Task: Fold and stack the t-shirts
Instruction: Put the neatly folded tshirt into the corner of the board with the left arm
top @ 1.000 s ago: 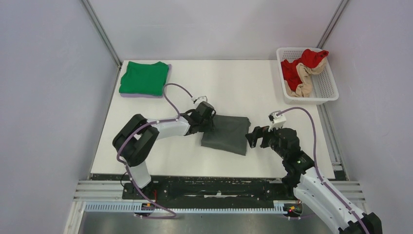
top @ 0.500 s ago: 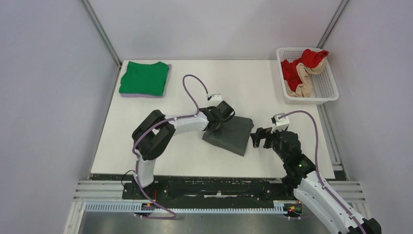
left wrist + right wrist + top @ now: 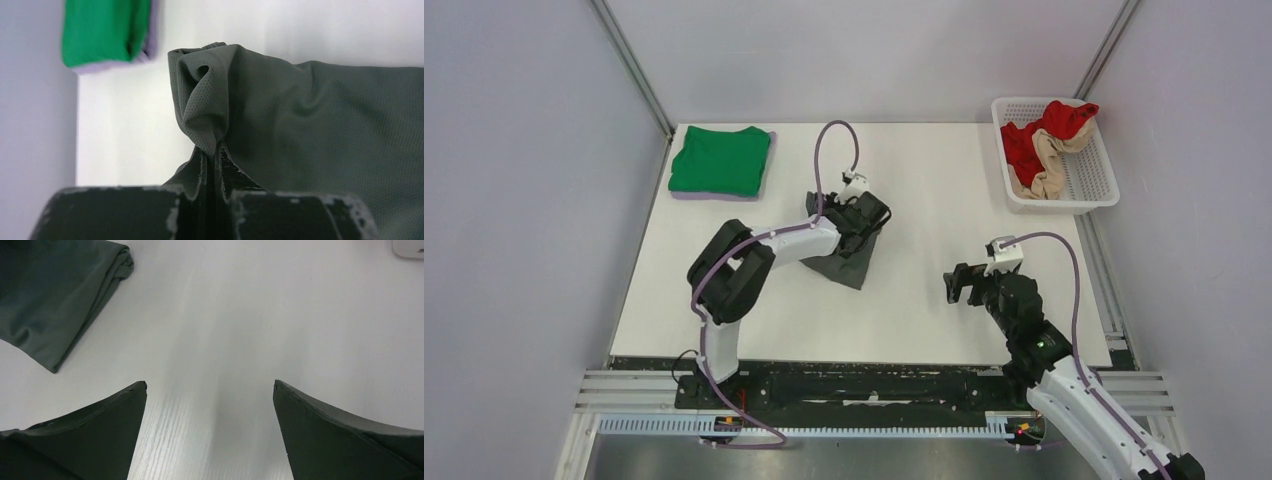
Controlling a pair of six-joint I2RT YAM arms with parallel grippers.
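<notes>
The left gripper (image 3: 215, 150) is clamped tight on a bunched edge of the dark grey folded cloth t-shirt (image 3: 842, 265), which sits left of centre on the white table (image 3: 944, 180). Its near part appears to touch the table; whether the rest is lifted cannot be told. Its long axis runs far to near, slanting slightly rightward. The bright green folded t-shirt (image 3: 720, 160) lies at the far-left corner on a thin lilac layer (image 3: 709, 197), well apart from the grey shirt and to the far left of the jaws. By that layout the left arm is judged the nearer carrier for stacking. The right gripper (image 3: 210, 385) hovers over bare table, jaws wide and holding nothing, the grey shirt off to its left. The white plastic lattice basket (image 3: 1089, 180) at the far right holds a red garment (image 3: 1064, 120) and a beige garment (image 3: 1049, 170).
</notes>
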